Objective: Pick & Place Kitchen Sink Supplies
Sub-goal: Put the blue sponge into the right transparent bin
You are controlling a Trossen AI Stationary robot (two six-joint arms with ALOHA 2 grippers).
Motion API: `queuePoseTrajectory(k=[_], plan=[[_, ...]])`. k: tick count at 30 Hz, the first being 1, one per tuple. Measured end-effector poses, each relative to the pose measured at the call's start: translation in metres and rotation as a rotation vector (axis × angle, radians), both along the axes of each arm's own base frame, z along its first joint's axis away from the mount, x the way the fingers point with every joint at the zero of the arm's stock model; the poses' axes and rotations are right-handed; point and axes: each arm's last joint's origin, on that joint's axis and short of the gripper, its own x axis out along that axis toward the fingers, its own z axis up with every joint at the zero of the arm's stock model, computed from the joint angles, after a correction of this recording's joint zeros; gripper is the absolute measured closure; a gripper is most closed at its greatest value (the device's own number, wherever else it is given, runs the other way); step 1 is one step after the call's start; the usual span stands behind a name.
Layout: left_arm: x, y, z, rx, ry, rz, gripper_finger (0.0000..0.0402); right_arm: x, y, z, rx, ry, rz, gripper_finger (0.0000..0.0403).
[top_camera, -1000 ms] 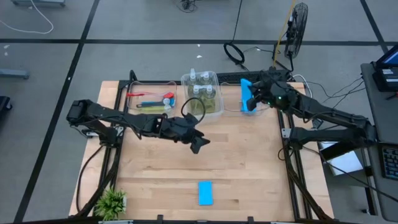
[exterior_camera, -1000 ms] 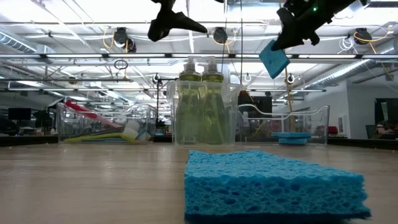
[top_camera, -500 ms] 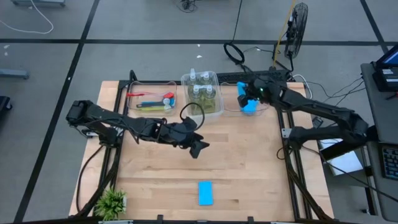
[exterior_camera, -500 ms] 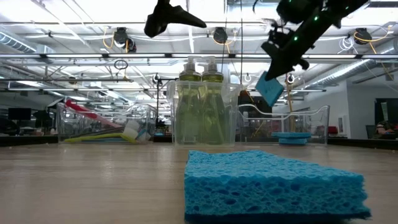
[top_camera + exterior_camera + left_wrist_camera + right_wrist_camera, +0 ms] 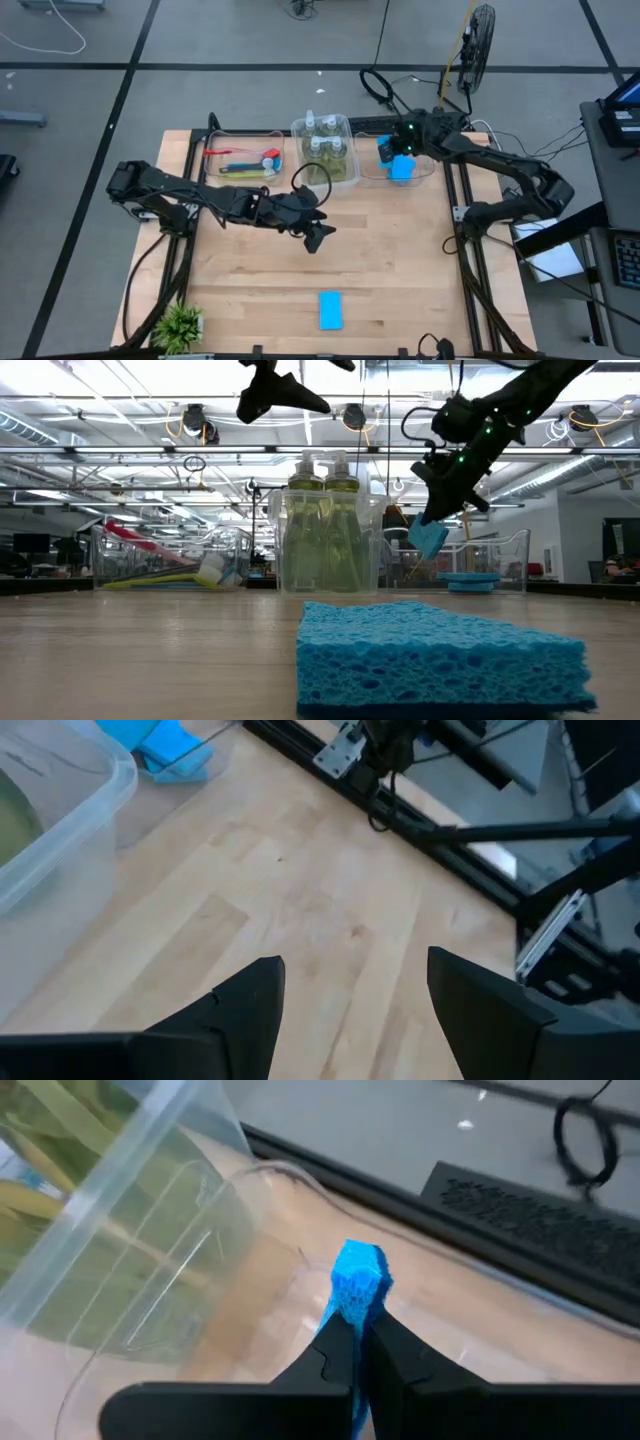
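High view: right arm reaches to the far-right bin [image 5: 425, 172], right gripper [image 5: 398, 158] clenching a sponge [image 5: 400, 167] above it; left gripper [image 5: 318, 232] hovers mid-table, fingers apart, empty.

1. The near sponge [image 5: 440, 658] fills the low view's foreground, hiding the desk [image 5: 150, 660] behind it.
2. The sponge [image 5: 357, 1285] in the right pincer [image 5: 358, 1342] sticks out well past the fingertips; the fingers cover only the gripped part.
3. The brushes [image 5: 240, 160] in the far left bin [image 5: 243, 140] overlap, too small to count.
4. The plant [image 5: 180, 325] is cut off by the near edge.
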Motion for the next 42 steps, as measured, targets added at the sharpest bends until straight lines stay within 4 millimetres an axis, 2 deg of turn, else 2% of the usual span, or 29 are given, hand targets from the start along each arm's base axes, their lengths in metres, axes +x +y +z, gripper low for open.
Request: queuePoseTrajectory(k=[18,21,32,36,38,42], plan=[[-0.006,0.014,-0.011,0.095,0.143,0.006,0.0158,0.009,-0.011,-0.032,0.117,0.062,-0.020,0.0402],[-0.011,0.016,-0.009,0.102,0.174,0.008,0.0158,0.010,-0.012,-0.037,0.134,0.076,-0.023,0.0402],[-0.048,0.026,0.022,0.216,0.175,0.117,0.0158,0.011,-0.014,-0.045,0.163,0.093,-0.031,0.0402],[-0.058,0.026,0.016,0.218,0.175,0.141,0.0158,0.011,-0.014,-0.046,0.170,0.101,-0.033,0.0401],[-0.066,0.026,0.005,0.200,0.187,0.152,0.0158,0.010,-0.014,-0.046,0.175,0.105,-0.034,0.0401],[-0.075,0.021,-0.010,0.137,0.096,0.169,0.0158,0.009,-0.013,-0.048,0.191,0.116,-0.040,0.0400]])
